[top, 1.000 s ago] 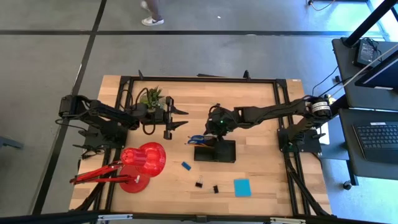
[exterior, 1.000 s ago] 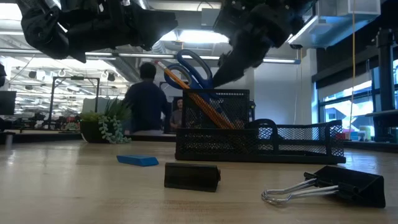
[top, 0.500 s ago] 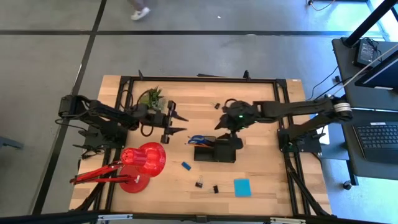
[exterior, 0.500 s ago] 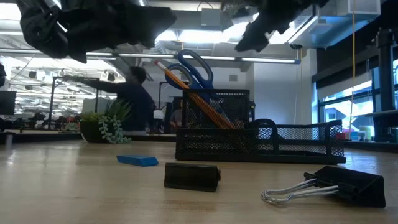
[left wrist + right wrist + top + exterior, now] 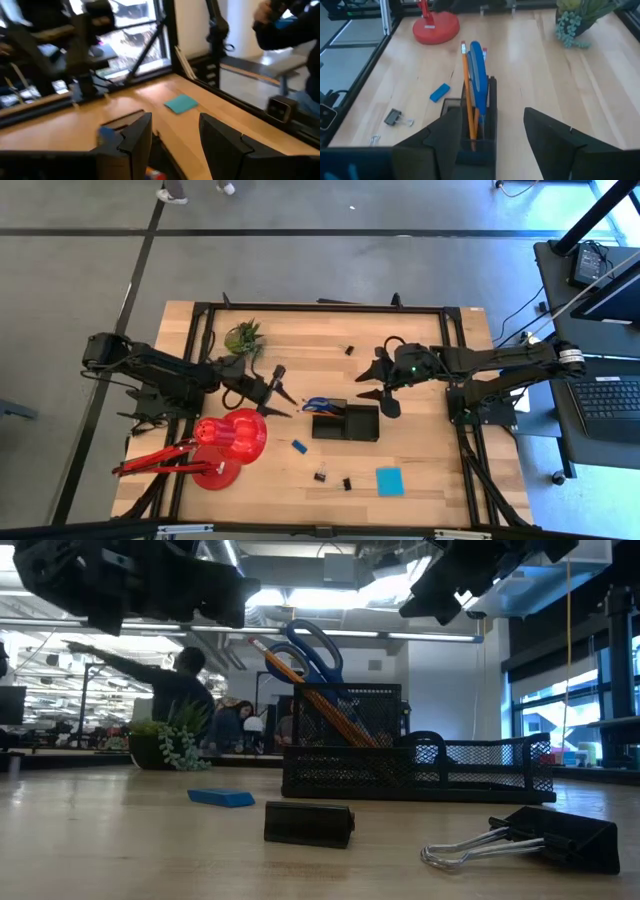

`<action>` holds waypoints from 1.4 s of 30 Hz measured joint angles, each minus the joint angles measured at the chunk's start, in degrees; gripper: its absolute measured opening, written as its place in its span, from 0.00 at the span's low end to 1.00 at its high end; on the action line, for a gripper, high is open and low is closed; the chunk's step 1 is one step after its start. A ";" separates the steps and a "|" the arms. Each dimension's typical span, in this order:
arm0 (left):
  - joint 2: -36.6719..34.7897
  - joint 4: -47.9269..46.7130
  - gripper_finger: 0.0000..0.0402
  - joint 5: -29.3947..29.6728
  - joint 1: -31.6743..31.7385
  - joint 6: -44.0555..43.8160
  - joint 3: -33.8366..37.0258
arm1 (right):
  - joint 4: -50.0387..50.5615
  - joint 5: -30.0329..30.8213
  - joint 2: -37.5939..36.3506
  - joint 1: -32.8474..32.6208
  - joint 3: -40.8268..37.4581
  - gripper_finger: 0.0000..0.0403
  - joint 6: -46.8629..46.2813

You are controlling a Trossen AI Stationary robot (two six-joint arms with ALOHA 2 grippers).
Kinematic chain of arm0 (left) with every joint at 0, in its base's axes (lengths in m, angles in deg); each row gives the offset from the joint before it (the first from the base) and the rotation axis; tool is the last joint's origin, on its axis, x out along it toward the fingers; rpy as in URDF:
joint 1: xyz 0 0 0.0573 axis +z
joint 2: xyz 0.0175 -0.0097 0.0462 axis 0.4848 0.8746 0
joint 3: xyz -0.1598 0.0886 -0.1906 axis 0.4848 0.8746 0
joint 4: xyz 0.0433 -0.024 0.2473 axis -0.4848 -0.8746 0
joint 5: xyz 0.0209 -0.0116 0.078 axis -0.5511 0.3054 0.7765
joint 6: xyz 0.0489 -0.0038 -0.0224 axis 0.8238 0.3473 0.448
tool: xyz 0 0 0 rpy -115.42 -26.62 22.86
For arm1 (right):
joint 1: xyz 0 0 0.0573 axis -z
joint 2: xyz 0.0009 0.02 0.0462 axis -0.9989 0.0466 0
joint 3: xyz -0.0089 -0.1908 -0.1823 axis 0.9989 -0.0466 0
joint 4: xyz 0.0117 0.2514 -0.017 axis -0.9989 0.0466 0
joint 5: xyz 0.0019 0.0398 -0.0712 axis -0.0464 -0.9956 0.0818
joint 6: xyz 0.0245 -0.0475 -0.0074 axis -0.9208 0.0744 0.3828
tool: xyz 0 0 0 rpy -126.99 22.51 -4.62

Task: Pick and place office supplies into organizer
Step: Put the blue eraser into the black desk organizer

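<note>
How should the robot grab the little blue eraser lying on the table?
Probably from straight above. The small flat blue eraser lies flat on the wooden table, apart from the black mesh organizer and the black binder clips, so nothing crowds it. It is a long block, so the fingers should close across its two long sides, near the middle.

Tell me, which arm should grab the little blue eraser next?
Probably the left. Its open, empty pincer hovers just up-left of the small blue rectangular eraser, while the right pincer, also open, sits beyond the black mesh organizer.
</note>
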 joint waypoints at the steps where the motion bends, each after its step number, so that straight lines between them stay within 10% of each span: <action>1: -0.37 -2.15 0.39 0.11 -0.73 0.04 -0.61 | -0.54 0.00 0.09 0.00 0.00 0.54 0.07; 12: -0.92 -20.88 0.39 13.21 -9.62 4.56 -5.03 | -2.84 0.00 0.13 0.04 0.00 0.54 -0.07; 42: 12.86 -17.92 0.39 15.96 -16.07 5.57 -5.16 | -8.11 2.25 0.16 0.08 0.00 0.54 -3.13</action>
